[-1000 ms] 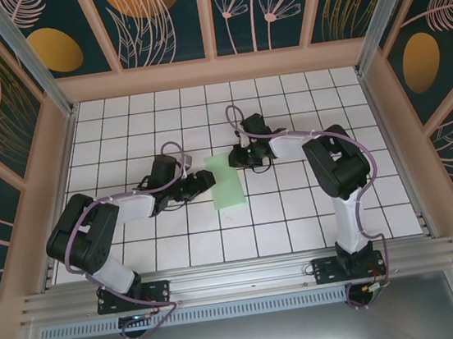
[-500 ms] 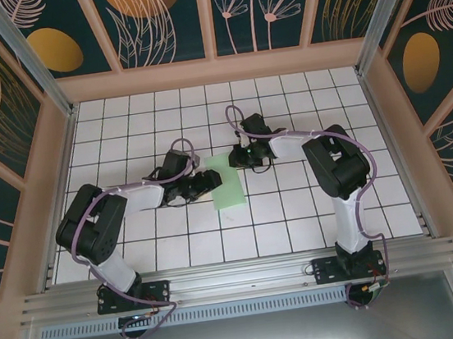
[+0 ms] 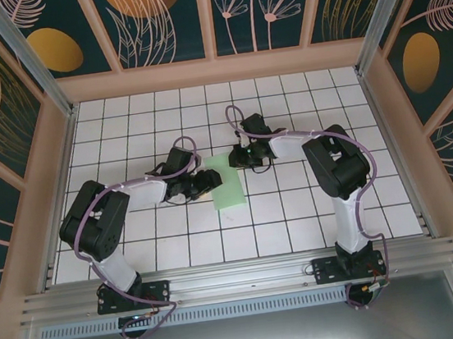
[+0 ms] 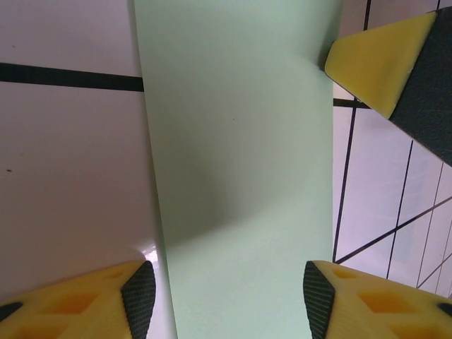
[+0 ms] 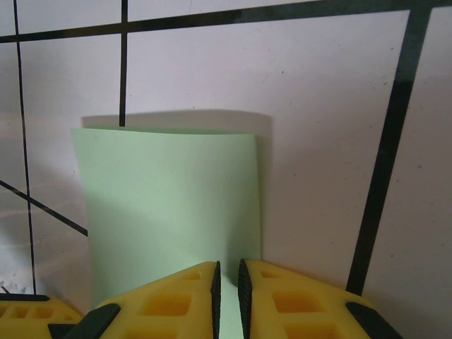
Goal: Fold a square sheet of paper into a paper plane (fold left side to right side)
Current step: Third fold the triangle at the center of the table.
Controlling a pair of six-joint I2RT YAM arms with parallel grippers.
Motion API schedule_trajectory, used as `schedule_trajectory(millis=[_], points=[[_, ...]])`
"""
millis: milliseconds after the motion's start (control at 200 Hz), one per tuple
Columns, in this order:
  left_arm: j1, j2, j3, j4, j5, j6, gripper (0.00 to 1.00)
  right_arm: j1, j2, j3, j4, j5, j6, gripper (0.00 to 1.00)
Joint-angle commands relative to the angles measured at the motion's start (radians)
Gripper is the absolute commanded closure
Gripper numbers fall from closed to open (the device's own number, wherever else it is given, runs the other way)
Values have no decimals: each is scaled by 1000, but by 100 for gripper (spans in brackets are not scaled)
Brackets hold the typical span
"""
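**Nothing to Read**

I looked over all that my cameras gave me and found no word, label, brand, number or sign that could be read. The square sheet of paper [image 3: 228, 184] lay plain and unprinted. The wall panels [image 3: 163, 20] carried only drawn leaves, flowers and round shapes, with no lettering among them.
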Motion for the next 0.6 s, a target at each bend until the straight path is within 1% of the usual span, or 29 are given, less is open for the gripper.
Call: schedule_trajectory(millis=[0,395,595], points=[[-32,39,7,27,29,-17,42,5,33,-19,-30,19,-12,81],[-35,4,-7,56,34,-50,45,5,31,-21,-27,21,-11,81],[-34,-29,-18,40,-4,-56,47,5,29,-22,-29,24,-11,81]])
